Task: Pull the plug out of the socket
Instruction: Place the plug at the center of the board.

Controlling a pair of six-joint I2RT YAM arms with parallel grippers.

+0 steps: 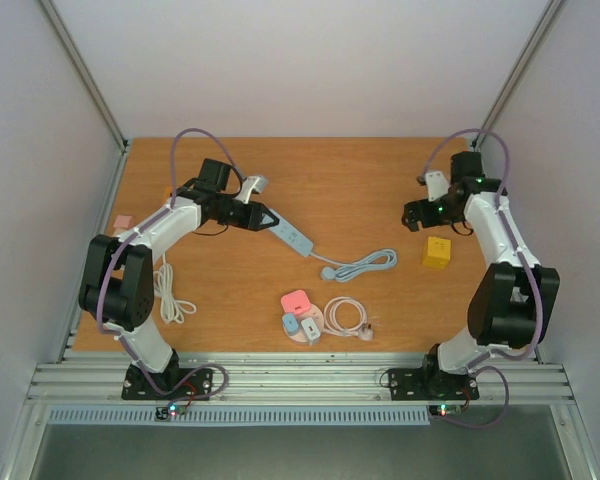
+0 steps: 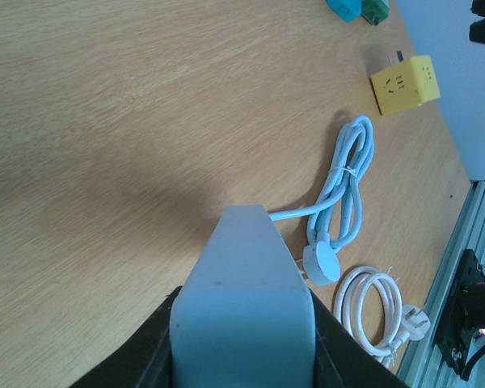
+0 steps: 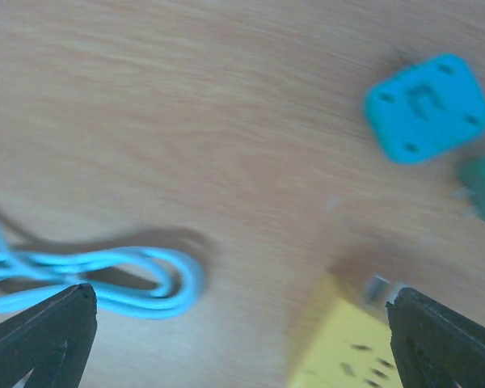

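Left gripper (image 1: 263, 215) clamps the power strip (image 1: 292, 236) at far left; right gripper (image 3: 242, 331) hangs wide open, empty. The plug (image 2: 322, 263) lies just beside the strip's right end, apparently free. Verify separation, then withdraw without snagging the cable (image 1: 365, 265).

Matt wood-grain table (image 1: 360, 190); smooth plastic socket strip (image 2: 242, 299); glossy plug cable (image 2: 347, 172).

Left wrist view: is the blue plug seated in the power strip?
No, the plug lies on the table beside the power strip, its prongs bare.
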